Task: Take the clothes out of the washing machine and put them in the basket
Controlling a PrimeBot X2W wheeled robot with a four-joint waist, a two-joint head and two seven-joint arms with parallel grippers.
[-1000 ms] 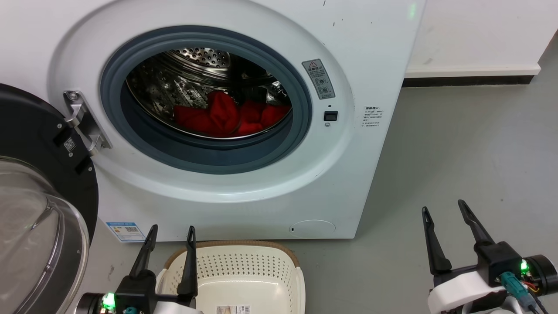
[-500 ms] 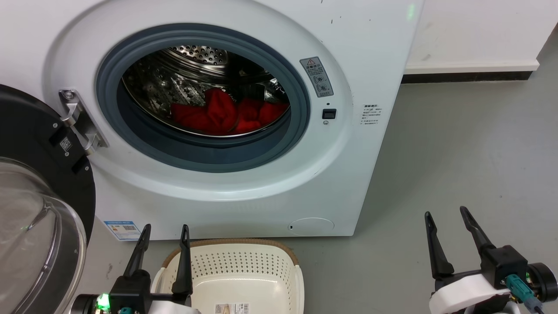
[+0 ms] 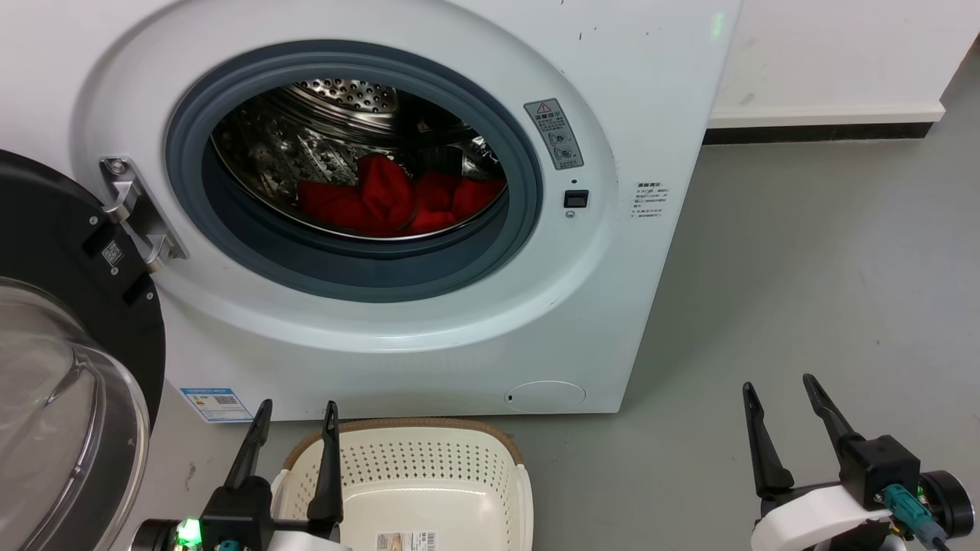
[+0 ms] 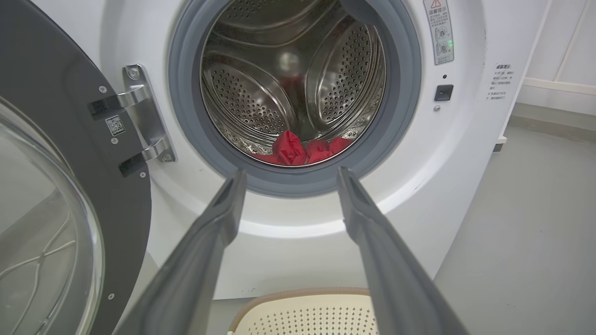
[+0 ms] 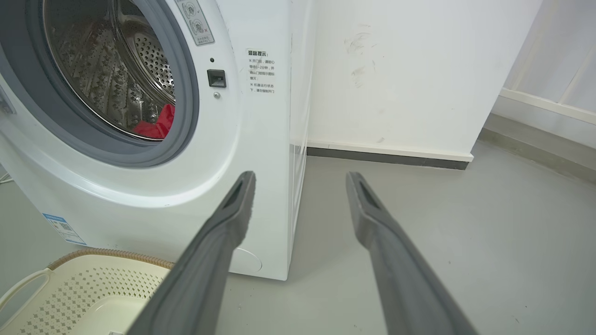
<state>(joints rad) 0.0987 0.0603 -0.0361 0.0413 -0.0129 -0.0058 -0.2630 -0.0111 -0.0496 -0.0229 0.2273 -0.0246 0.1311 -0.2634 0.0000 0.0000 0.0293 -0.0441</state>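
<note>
**Item 1.** Large white front-loading washing machine (image 3: 429, 329) with round grey rubber porthole rim (image 3: 360, 279) and perforated steel drum (image 3: 306, 145). Black-framed glass door (image 3: 46, 229) standing wide open on the robot's left, hung on a bright metal hinge (image 3: 138, 210).

**Item 2.** Bright red soft fabric clothes (image 3: 390, 200), bunched in a low heap at the bottom of the drum, behind the grey lip. Number of pieces not determinable.

**Item 3.** Small cream-white perforated plastic basket with brown woven-look rim (image 3: 406, 423), on the grey floor (image 3: 804, 268) just in front of the machine's base, below the porthole. No garment in the part on view.

**Item 4.** Left gripper (image 3: 298, 403): two long dark fingers spread, nothing between them, low by the basket's left side, aimed at the porthole.

**Item 5.** Right gripper (image 3: 777, 381): fingers likewise apart and empty, well off to the right above bare floor.

**Hazards, as judged:**
- Fingertip snagging on the soft grey lip during entry, given the heap's low position behind it.
- Depth of the heap misjudged, so that the fingers close on air or scrape the steel.
- Pinch on a single thin fold, letting the cloth slip free or drag a second piece out onto the floor.
- Left forearm fouling the open door or hinge, both close on that side.
- Trailing garment catching on the rim, then dropping short of the basket.
- Light basket nudged aside by the nearby left fingers.
</note>
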